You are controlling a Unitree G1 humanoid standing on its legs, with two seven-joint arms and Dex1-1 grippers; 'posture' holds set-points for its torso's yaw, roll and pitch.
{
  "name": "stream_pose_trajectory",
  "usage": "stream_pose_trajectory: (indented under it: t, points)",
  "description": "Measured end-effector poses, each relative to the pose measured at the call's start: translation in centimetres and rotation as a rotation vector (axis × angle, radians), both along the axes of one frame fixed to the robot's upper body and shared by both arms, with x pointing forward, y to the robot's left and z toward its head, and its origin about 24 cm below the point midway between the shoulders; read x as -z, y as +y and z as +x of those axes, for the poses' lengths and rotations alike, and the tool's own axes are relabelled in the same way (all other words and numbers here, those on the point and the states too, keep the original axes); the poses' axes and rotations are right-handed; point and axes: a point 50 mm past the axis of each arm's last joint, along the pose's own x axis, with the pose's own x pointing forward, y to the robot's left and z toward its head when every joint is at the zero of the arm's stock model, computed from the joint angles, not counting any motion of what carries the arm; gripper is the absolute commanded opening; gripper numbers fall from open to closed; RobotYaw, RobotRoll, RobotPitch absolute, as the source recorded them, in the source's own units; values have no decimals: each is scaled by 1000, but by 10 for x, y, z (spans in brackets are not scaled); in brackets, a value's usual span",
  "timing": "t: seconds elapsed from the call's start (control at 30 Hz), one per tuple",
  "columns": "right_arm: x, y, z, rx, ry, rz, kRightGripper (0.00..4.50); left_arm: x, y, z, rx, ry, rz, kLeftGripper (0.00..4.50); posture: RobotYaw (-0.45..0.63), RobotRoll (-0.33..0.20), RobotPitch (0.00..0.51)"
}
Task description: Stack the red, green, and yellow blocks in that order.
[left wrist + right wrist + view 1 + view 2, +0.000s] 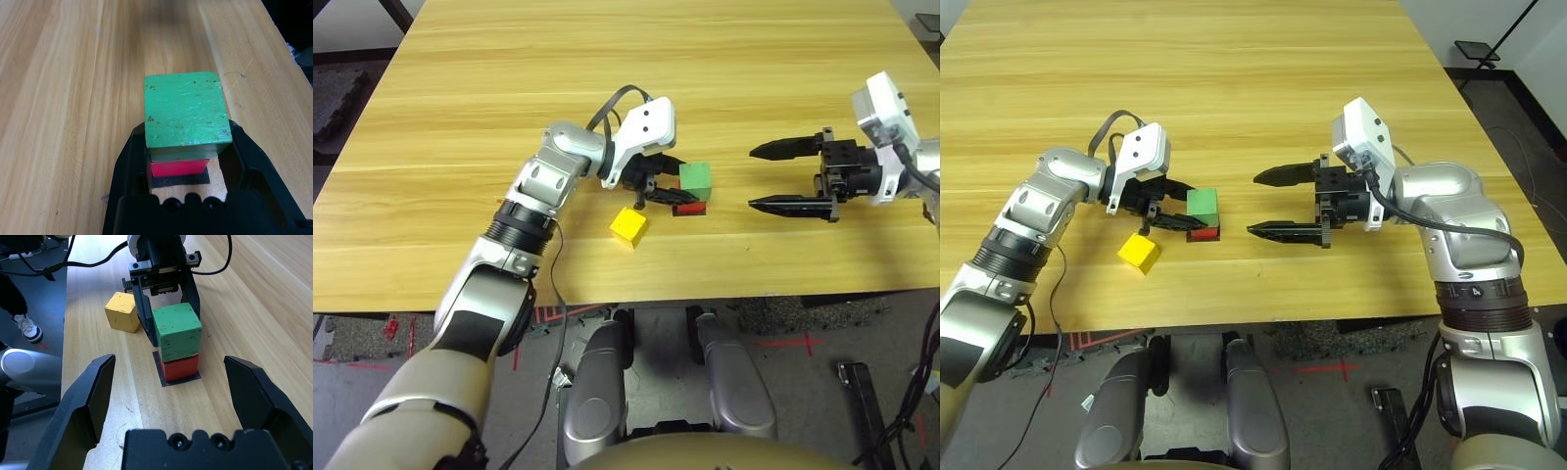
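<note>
Yellow block (628, 226) lies nearest, loose on the table (460, 127). Just beyond, green block (695, 177) sits atop red block (690, 207) on a black patch (180, 378). Left gripper (664, 184) apparently pinches the green block. Right gripper (787, 177) hovers apart, fingers spread.

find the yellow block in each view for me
Left eye view: yellow block near the table's front edge, left of and nearer than the green block.
Right eye view: same spot, lower left of the green block.
Left wrist view: not in it.
Right wrist view: beside the left gripper, past the stack.
Shared landmark: green block on the red block.
</note>
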Motion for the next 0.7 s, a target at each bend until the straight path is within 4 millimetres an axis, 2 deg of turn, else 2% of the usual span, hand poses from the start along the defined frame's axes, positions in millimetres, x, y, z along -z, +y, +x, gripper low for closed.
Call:
stream_pose_trajectory:
  t: [0.37,0.6,0.7]
  points:
    - [0,1,0,-2,0,2,4500,1,-1,1,4,-3,-5,2049,281,75,283]
    - [1,2,1,-6,0,10,4500,2,0,2,-1,-6,-2,4409,279,76,283]
    - [1,2,1,-6,-3,10,4500,2,2,4,-8,-9,4,4459,282,78,283]
